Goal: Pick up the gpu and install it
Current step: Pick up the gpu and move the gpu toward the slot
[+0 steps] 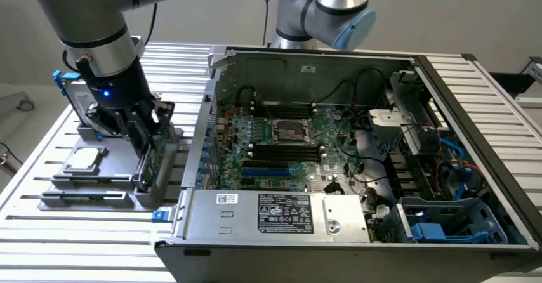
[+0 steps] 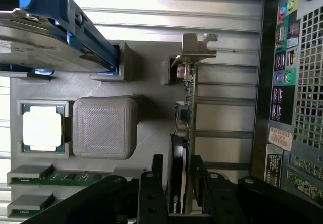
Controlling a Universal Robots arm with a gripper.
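Our gripper [image 2: 176, 159] stands with its jaws apart, one black finger on each side of the gpu [image 2: 185, 113], which rises between them. The gaps are narrow, and we cannot tell whether either pad touches the card. Nothing is lifted: the gpu stands on its long edge in a slot of the gray fixture [image 2: 151, 82], its silver bracket at the end away from the fingers.

In the exterior view the gripper [image 1: 142, 142] reaches down over the gpu [image 1: 145, 167] at the end of the fixture [image 1: 165, 193] nearest the computer case [image 1: 339, 54]. The fixture sits to the exterior view's left of the case, just beside its wall.

On one face of the card we see a bare strip of slatted table [image 2: 227, 113] between it and the case's port panel [image 2: 295, 108]. On the other face a raised gray block [image 2: 103, 128] sits near, with the processor [image 2: 43, 128] beyond it. The blue-framed hard drive [image 2: 45, 37] stands well apart from the card, and the memory sticks [image 2: 35, 176] lie past the block.

The case lies open upward, with its motherboard [image 1: 288, 137] exposed.
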